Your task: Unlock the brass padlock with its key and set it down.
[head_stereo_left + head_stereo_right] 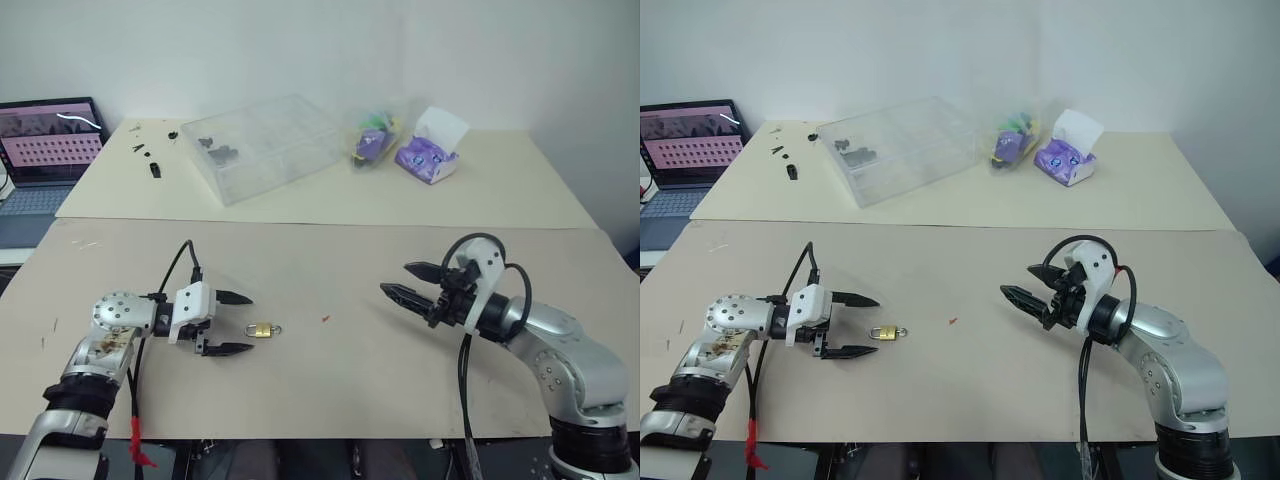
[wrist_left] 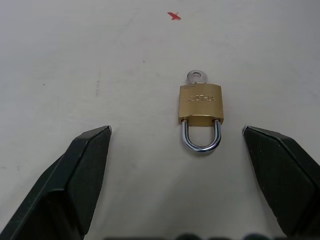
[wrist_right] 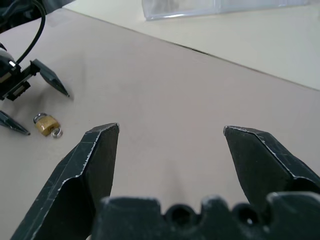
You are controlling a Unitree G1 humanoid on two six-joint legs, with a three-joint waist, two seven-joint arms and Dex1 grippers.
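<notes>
Surroundings: clear box (image 1: 265, 148) and laptop (image 1: 45, 140) lie far behind; tabletop (image 1: 330, 380).
Brass padlock (image 2: 200, 105): lying flat, key (image 2: 196, 76) seemingly inserted.
Left gripper (image 1: 233, 323): fingers apart, flanking the shackle.
Right gripper (image 1: 403, 280): fingers apart, raised.

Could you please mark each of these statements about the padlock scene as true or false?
1. The brass padlock lies on the table between the open fingers of the left gripper. True.
2. The right gripper is holding the padlock. False: it is open, holds nothing and hangs well away from the padlock.
3. The silver key sticks out of the padlock body at the end opposite the shackle. True.
4. The padlock stands upright on its base. False: it lies flat on the table.
5. The clear plastic box sits on the far table, beyond the padlock. True.
</notes>
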